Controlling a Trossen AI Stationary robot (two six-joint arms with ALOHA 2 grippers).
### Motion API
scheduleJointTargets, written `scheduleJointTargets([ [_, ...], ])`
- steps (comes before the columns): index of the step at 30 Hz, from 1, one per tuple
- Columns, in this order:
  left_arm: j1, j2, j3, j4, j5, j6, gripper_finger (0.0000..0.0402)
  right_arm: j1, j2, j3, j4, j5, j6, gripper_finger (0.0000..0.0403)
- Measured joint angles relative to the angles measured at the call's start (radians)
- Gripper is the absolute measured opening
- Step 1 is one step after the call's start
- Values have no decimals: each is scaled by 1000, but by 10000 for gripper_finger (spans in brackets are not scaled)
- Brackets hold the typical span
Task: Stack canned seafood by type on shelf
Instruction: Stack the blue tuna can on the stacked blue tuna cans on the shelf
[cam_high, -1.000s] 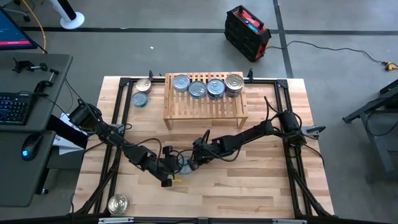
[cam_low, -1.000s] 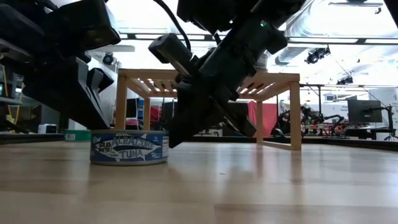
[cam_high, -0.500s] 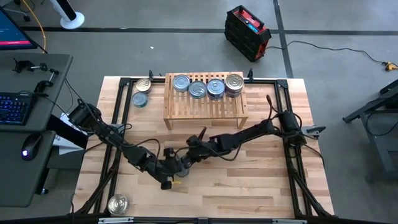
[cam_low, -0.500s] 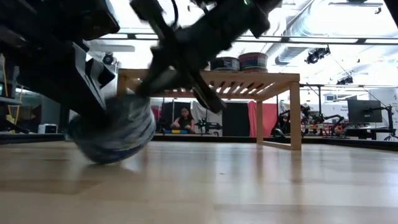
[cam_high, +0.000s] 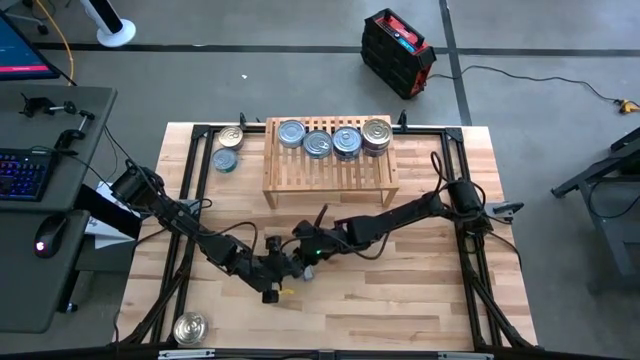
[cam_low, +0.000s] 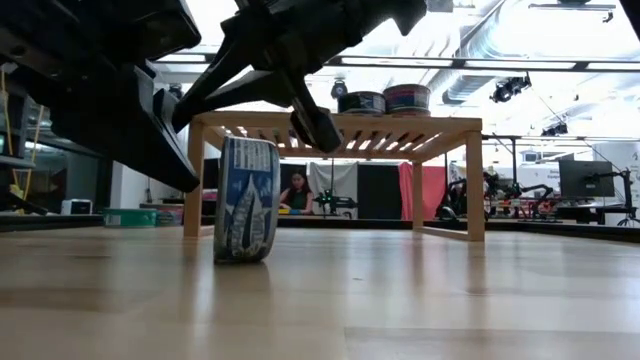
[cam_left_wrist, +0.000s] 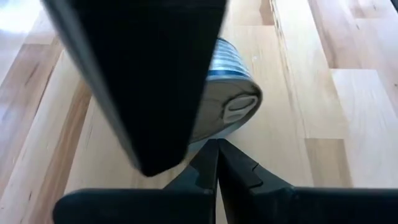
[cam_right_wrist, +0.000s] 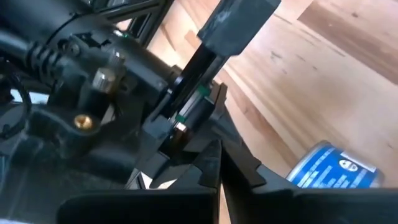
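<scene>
- Tipped up since a second ago: tuna tin (cam_low: 247, 200), then lying flat, now balanced on its rim on the tabletop, in front of the shelf (cam_high: 330, 178) and well apart from it.
- High view: left gripper (cam_high: 272, 272) and right gripper (cam_high: 300, 256) crowd together at mid-table with the tin partly hidden beneath them. Four tins (cam_high: 318, 143) sit along the back of the shelf. Risk: the arms tangle.
- Low view: right claw's tip hangs just above the tin's upper edge. Risk: a nudge sends the tin rolling or slaps it flat, label side unknown.
- Left wrist view: left claw pinched closed, holding nothing, with the tin's pull-ring face just ahead. Risk: closed fingers can only push.
- Right wrist view: right claw also closed and empty, tin beside it. Risk: no grasp until the jaws reopen.
</scene>
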Motion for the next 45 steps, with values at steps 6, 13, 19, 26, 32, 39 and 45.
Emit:
scheduleJointTargets([
  [6,0,0,0,-10,-3,2,0,-1,-5,1,-10,-2,-52,0],
  [13,-1,-1,0,-132,63,-92,0,5,-85,51,-139,24,-189,0],
  [19,-6,-93,0,-218,113,-127,0,61,-84,273,-505,85,-303,0],
  [26,18,-368,1,-366,43,-73,0,80,18,503,-787,173,-269,0],
  [32,58,-605,2,-470,-69,-63,0,84,124,594,-855,164,-193,1],
  [39,107,-730,2,-504,-94,-90,0,94,157,604,-866,173,-128,75],
  [45,107,-733,1,-551,-44,-114,0,105,158,602,-887,255,-99,205],
])
